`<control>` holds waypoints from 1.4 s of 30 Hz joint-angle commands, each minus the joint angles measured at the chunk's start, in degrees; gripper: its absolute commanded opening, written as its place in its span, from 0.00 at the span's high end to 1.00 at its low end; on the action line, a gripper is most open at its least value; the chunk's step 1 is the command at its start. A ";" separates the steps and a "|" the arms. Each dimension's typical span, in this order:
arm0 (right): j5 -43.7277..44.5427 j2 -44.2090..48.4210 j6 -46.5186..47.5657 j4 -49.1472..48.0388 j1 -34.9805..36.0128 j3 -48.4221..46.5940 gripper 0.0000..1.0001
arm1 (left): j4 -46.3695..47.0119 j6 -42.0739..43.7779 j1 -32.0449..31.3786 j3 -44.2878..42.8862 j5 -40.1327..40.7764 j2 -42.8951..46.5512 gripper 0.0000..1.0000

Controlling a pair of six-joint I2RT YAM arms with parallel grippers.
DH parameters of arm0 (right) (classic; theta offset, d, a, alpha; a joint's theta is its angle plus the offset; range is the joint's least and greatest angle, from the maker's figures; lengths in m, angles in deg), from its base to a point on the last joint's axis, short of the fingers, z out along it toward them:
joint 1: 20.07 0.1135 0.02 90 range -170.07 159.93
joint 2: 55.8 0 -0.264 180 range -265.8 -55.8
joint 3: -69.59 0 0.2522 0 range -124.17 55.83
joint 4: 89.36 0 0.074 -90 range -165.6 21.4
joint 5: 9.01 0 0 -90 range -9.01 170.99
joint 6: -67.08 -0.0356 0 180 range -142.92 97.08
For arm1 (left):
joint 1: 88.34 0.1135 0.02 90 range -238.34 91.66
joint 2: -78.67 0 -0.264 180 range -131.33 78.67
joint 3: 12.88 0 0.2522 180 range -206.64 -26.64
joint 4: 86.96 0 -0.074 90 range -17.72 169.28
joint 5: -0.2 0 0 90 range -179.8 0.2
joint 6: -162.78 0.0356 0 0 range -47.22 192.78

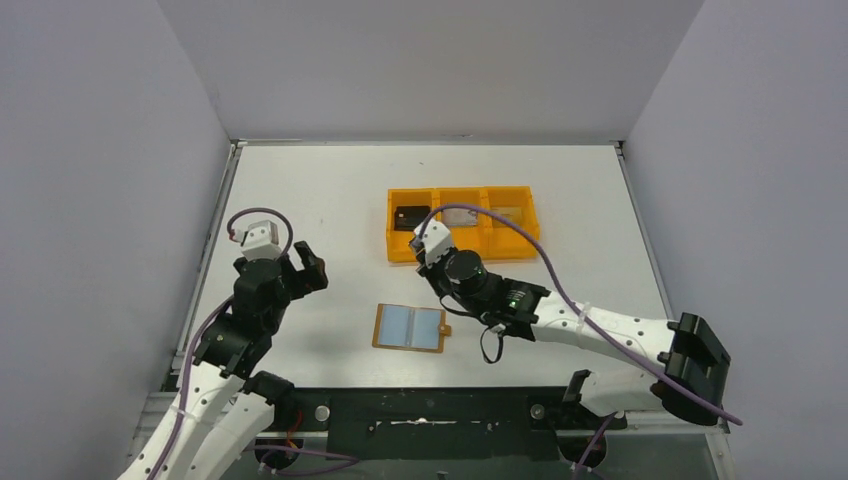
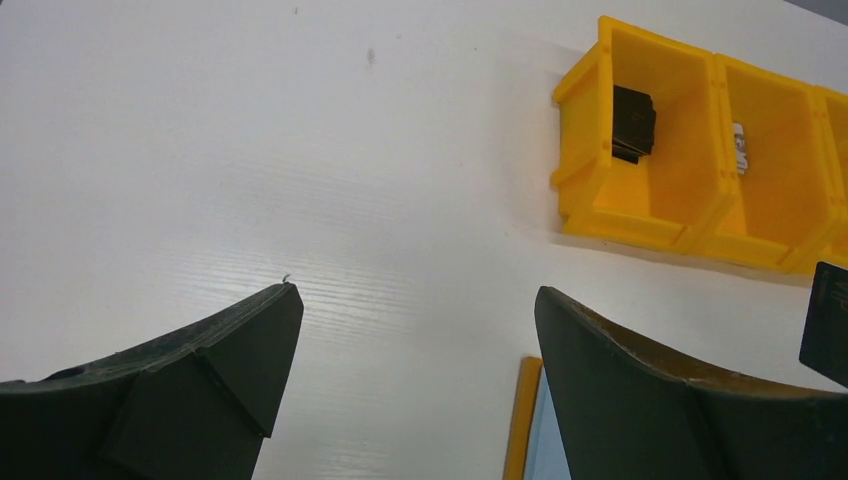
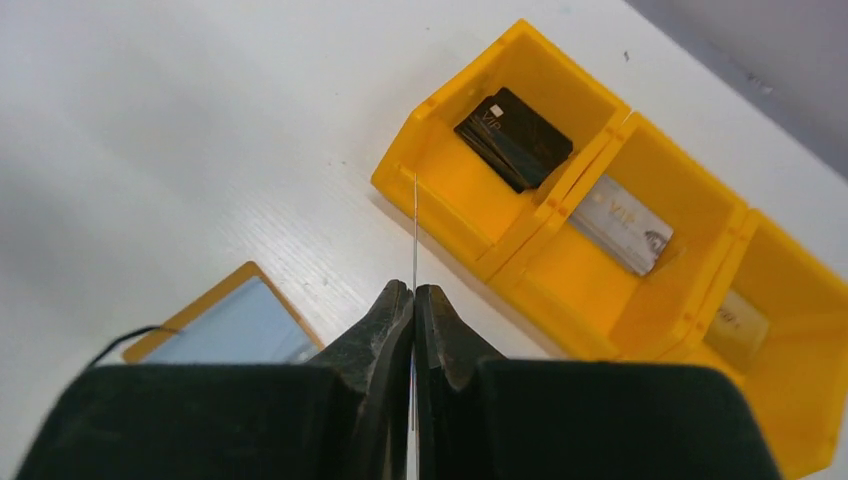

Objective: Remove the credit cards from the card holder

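White tabletop (image 1: 330,190) fills the enclosure between plain grey walls; the card holder (image 1: 410,327) lies open and flat toward the near edge, between the two arm bases, grey-blue inner faces up. At about one o'clock from it sits the orange tray (image 1: 462,190), three compartments in a row; dark cards (image 3: 515,138) lie in one end compartment, a silvery card (image 3: 622,225) in the middle one, a pale card (image 3: 735,318) in the other end.

The right gripper (image 3: 413,292) has its fingers pressed together on a held card (image 3: 414,230), seen edge-on as a thin line rising out of the pinch; its colour cannot be told from that view. It hangs over the table just short of the tray's near wall, roughly twelve o'clock from the holder. The left gripper (image 2: 417,295) is at about ten o'clock from the holder, jaws spread wide with nothing between them, above bare table.

The step in hand looks like carrying this card to the tray. Done well, the right arm would go on toward twelve o'clock until the whole card is over one compartment, not a dividing wall; lower until the leading edge sits inside the walls; only then part the fingers; then lift straight up, since a thin card may cling to a pad. Whether cards remain in the holder cannot be told; the grey-blue faces could be pockets or cards.
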 commanded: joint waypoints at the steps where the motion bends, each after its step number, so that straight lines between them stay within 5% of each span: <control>1: 7.97 -6.02 23.27 -4.96 1.49 -6.10 1.00 | 5.04 3.65 0.39 1.71 2.65 1.23 0.12; 7: 3.74 -16.51 40.04 -0.45 -1.32 -15.27 1.00 | 5.03 4.00 0.56 0.73 2.09 -2.74 0.11; 15: -20.80 -25.87 45.24 9.43 -11.39 -28.68 1.00 | 4.52 3.44 0.83 0.19 2.66 -4.33 0.11; 23: -16.45 -37.14 50.28 13.23 -12.91 -38.35 1.00 | 4.87 3.73 1.07 0.56 2.53 -3.30 0.11; 29: -7.70 -40.55 48.83 7.34 -13.12 -38.90 1.00 | 4.95 3.68 1.26 0.63 2.37 -3.20 0.11; 42: -11.95 -48.94 55.30 7.58 -14.83 -43.24 1.00 | 4.97 3.73 1.62 0.72 1.83 -3.20 0.11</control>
